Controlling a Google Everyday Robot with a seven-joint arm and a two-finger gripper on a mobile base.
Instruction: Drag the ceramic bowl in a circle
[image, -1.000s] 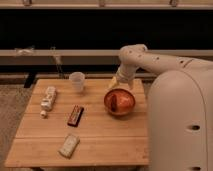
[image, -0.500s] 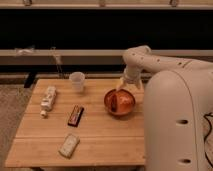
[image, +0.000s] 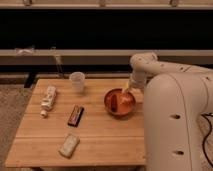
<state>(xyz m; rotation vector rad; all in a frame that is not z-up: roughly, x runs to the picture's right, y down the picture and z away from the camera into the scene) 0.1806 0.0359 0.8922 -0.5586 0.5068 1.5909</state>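
Observation:
The ceramic bowl (image: 119, 103) is round, glossy orange-red with a darker rim, and sits on the right part of the wooden table (image: 95, 135). Something orange-brown lies inside it. My gripper (image: 126, 91) comes down from the white arm (image: 145, 67) at the bowl's far right rim and is open above the bowl, not touching that rim. My large white body covers the table's right edge.
A translucent plastic cup (image: 77, 81) stands at the table's back, left of the bowl. A white bottle (image: 48, 98) lies at the left. A dark snack bar (image: 75, 115) lies in the middle and a pale packet (image: 69, 145) near the front. A dark shelf wall runs behind.
The arm has swung to the right across the frames, but the bowl has stayed in the same place.

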